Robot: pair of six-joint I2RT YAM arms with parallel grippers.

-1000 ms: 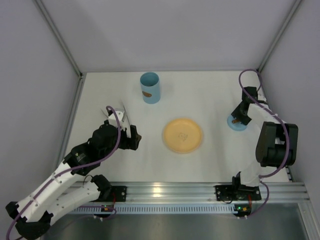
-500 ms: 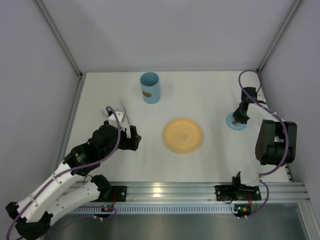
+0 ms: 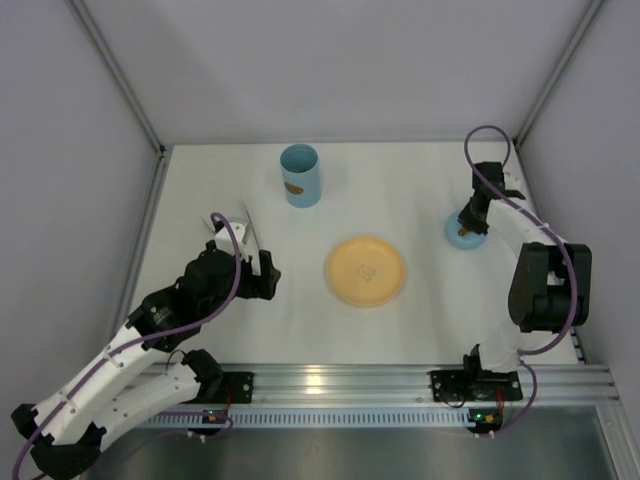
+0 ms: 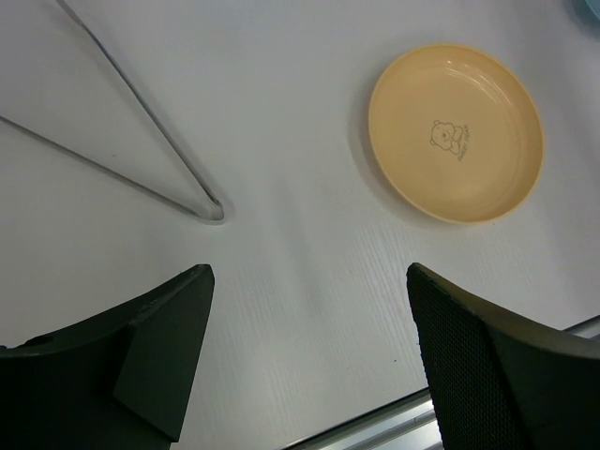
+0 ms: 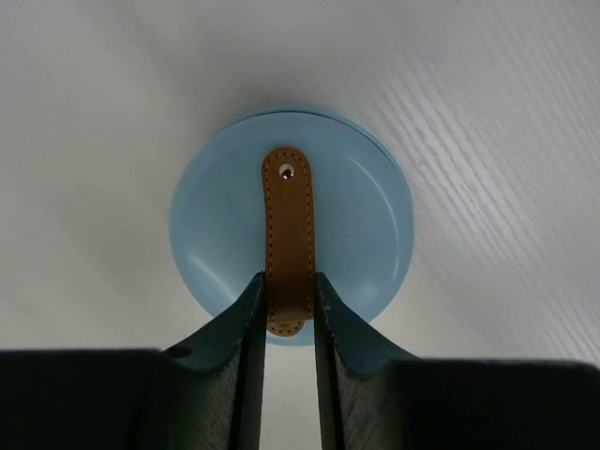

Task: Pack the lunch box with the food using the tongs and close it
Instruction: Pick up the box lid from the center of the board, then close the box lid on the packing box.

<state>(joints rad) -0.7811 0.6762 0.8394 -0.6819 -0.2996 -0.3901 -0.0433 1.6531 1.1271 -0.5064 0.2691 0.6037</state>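
The lunch box [image 3: 300,175] is a light blue tub standing open at the back of the table. Its round blue lid [image 5: 225,225] is at the right, and my right gripper [image 5: 289,281] is shut on the lid's brown leather strap [image 5: 289,216]. From above, the lid [image 3: 460,234] shows under the right gripper [image 3: 468,224]. The silvery tongs [image 4: 208,204] lie flat in a narrow V, beyond my open left gripper [image 4: 307,272], which holds nothing. In the top view the tongs [image 3: 248,232] lie just behind the left gripper [image 3: 268,272]. The food is out of view.
A yellow-orange plate [image 3: 365,270] with a small bear print lies in the middle of the table, also in the left wrist view [image 4: 497,103], with nothing on it. White walls enclose the table on three sides. A metal rail [image 3: 340,382] runs along the near edge.
My right gripper has shut on the lid's strap, and the lid has shifted a little left and toward the back. The left arm has stayed still.
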